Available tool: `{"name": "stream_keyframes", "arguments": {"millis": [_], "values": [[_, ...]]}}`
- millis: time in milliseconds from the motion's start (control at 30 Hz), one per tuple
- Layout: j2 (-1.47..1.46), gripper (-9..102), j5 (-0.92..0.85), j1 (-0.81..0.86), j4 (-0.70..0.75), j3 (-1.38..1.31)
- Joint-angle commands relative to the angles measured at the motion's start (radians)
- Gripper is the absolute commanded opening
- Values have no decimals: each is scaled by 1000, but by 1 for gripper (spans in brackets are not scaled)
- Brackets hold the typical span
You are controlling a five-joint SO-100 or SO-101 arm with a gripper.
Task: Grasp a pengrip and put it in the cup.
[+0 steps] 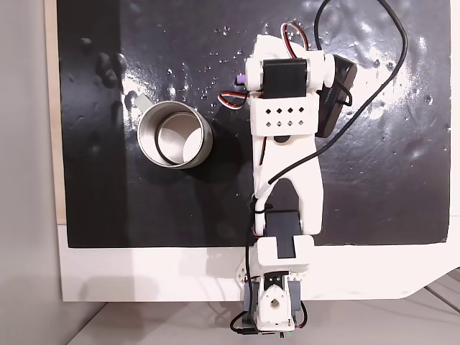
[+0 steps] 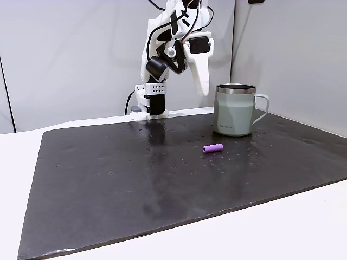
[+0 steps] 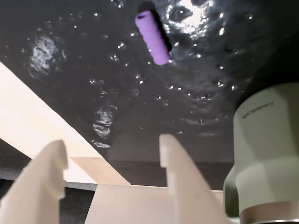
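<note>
The purple ribbed pengrip (image 2: 212,148) lies on its side on the black mat, a little in front of the cup. In a fixed view from above, its end (image 1: 239,77) peeks out beside the arm's wrist. The silver metal cup (image 1: 172,135) stands upright with its handle; from the side its body (image 2: 234,111) looks grey-green. My gripper (image 3: 111,145) is open and holds nothing. It hangs well above the mat, one white finger (image 2: 201,76) pointing down. In the wrist view the pengrip (image 3: 153,37) is ahead of the fingers and the cup (image 3: 266,158) is at the right.
The black mat (image 1: 129,215) covers a white table with a wooden strip (image 3: 28,116) along one side. The arm's base (image 1: 277,302) sits at the table's edge. A black camera block (image 1: 334,97) rides on the wrist. Grey walls (image 2: 81,59) stand behind.
</note>
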Motion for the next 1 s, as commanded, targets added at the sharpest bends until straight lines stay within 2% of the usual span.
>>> {"name": "stream_keyframes", "arguments": {"millis": [0,300,833,967], "values": [[-67,20,9,14,12,-120],[-327,21,12,-5,9,-284],[-606,20,32,-74,25,-453],[-644,16,35,-67,28,-477]]}}
